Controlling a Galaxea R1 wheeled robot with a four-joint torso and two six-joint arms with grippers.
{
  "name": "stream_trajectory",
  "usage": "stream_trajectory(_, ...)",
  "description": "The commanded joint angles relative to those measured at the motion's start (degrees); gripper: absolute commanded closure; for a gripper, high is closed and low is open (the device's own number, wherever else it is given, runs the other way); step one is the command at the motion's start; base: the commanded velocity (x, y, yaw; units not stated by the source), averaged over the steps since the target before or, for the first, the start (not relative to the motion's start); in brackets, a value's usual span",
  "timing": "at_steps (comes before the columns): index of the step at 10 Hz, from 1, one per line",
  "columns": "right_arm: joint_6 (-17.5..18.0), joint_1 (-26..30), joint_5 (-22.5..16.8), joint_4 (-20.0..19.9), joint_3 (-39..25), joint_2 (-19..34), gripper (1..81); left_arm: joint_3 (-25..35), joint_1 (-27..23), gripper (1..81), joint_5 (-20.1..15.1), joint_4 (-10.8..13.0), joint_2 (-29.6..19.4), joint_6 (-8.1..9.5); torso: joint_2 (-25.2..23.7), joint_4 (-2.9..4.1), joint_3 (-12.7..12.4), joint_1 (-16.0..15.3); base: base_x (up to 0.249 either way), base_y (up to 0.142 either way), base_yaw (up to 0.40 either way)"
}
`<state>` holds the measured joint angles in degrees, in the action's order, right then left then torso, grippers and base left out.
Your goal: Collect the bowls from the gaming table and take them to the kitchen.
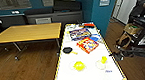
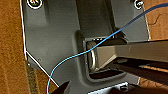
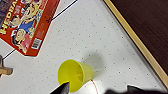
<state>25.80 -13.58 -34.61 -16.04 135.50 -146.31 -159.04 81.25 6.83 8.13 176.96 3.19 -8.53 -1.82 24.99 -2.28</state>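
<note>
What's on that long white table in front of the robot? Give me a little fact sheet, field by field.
table: long white gaming table with thin yellow edge
bowls: yellow-green bowl near the front; pale bowl to its right
cup: small yellow cup by the pale bowl, open mouth seen in the right wrist view
games: red game box mid-table, more boxes behind
other: black paddle
nearby: wooden-topped table; a person at right

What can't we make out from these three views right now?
- Pale bowl, head view: blurred, and the yellow cup overlaps it, so touching or apart is unclear.
- Yellow cup, right wrist view: its lower side is cut off by the picture edge and dark gripper parts.
- Red game box, right wrist view: cropped, title only partly readable.
- Left wrist view: robot plate hides the floor below.
</note>
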Motion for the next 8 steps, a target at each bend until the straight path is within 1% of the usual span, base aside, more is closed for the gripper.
stream_trajectory(1, 1.01, 8.69, -2.22, -1.89, 2.39, -2.34, 1.0, 0.22, -0.78, 1.0, -3.57, -0.31, 0.24, -0.03, 0.00, 0.00, 0.00, 0.00, 0.000, 0.000, 0.000)
stream_trajectory(3, 1.27, 8.43, -2.57, -2.77, 6.61, -4.98, 1.0, 0.22, -0.78, 1.0, -3.57, -0.31, 0.24, -0.03, 0.00, 0.00, 0.00, 0.00, 0.000, 0.000, 0.000)
stream_trajectory(5, 1.45, 7.29, -2.48, -2.68, 7.75, -6.12, 1.0, 0.22, -0.78, 1.0, -3.57, -0.31, 0.24, -0.03, 0.00, 0.00, 0.00, -0.02, 0.000, 0.000, 0.000)
stream_trajectory(7, 4.00, 7.02, -2.39, -2.50, 9.33, -6.12, 1.0, 0.22, -0.78, 1.0, -3.57, -0.31, 0.33, -0.03, 0.00, 0.00, 0.00, -0.02, 0.000, 0.000, 0.000)
stream_trajectory(8, 4.53, 7.20, -2.57, -2.50, 10.74, -6.21, 1.0, 0.22, -0.78, 1.0, -3.57, -0.31, 0.24, -0.03, 0.00, 0.00, 0.00, -0.05, 0.000, 0.000, 0.000)
